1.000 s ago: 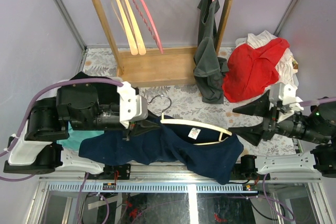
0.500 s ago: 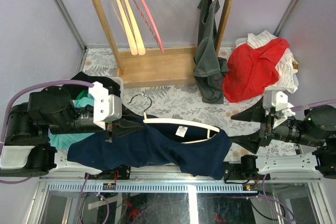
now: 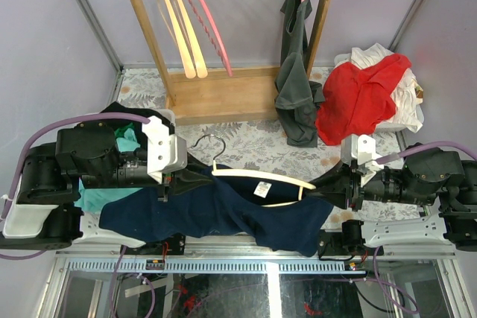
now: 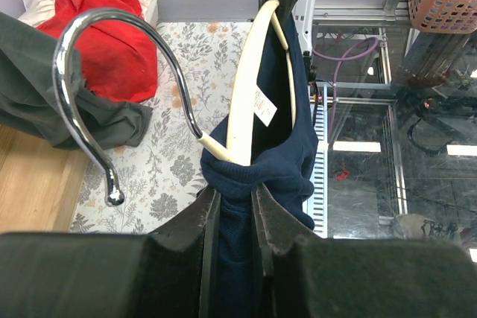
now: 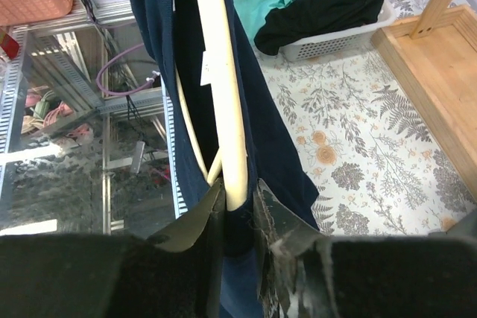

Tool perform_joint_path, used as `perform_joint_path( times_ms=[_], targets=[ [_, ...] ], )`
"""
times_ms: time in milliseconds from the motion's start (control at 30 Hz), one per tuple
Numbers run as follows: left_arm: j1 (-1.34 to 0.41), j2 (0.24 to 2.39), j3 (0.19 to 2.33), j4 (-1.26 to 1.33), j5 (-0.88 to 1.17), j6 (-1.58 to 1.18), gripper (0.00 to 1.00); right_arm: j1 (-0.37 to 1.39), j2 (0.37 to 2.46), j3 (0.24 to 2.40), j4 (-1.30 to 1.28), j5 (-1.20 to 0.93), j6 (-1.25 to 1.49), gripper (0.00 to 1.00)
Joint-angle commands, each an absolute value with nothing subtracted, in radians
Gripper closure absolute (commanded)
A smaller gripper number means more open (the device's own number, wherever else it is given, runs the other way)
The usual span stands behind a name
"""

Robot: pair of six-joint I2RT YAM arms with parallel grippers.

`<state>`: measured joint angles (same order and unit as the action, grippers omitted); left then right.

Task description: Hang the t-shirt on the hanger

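Observation:
The navy t-shirt (image 3: 223, 214) hangs between my two grippers above the table's near edge, draped over the cream hanger (image 3: 257, 177), whose metal hook (image 3: 212, 145) points to the back. My left gripper (image 3: 175, 184) is shut on bunched t-shirt fabric (image 4: 237, 184) at the hanger's (image 4: 246, 87) left end; the hook (image 4: 78, 72) and the white label (image 4: 262, 103) show there. My right gripper (image 3: 329, 193) is partly open around the t-shirt (image 5: 261, 139) over the hanger's (image 5: 220, 72) right tip.
A wooden rack (image 3: 216, 94) at the back holds light-wood hangers (image 3: 182, 35), a pink hanger (image 3: 209, 20) and a grey-green top (image 3: 294, 87). A red garment (image 3: 358, 94) lies back right. A white basket (image 5: 328, 46) with teal and black clothes sits left.
My right gripper, open and apart from the shirt before, has moved left and partly closed around the shirt's right end. My left gripper shifted left with the shirt and hanger, then slightly back right.

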<state>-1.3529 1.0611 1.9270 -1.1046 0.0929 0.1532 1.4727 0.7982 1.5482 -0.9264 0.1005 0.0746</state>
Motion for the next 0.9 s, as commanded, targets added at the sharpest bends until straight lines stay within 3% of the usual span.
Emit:
perform_joint_path(
  times_ms=[0, 133, 400, 500, 733, 867],
  targets=[
    [-1.35, 1.047, 1.93, -1.01, 0.124, 0.143, 1.0, 1.474, 0.792, 1.556, -0.875, 0.063, 0.056, 0.77],
    [-1.35, 1.065, 1.923, -1.002, 0.141, 0.146, 1.0, 1.474, 0.807, 1.571, -0.866, 0.053, 0.046, 0.69],
    [-1.35, 1.082, 1.899, -0.976, 0.168, 0.148, 1.0, 1.473, 0.845, 1.601, -0.859, 0.055, 0.031, 0.63],
    [-1.35, 1.082, 1.902, -0.974, 0.168, 0.149, 1.0, 1.474, 0.847, 1.617, -0.873, 0.085, 0.036, 0.51],
    [-1.35, 1.053, 1.907, -0.996, 0.133, 0.148, 1.0, 1.475, 0.724, 1.619, -0.923, 0.226, 0.118, 0.51],
    [-1.349, 1.049, 1.915, -1.011, 0.12, 0.149, 1.0, 1.474, 0.676, 1.589, -0.946, 0.185, 0.154, 0.5]
  ],
)
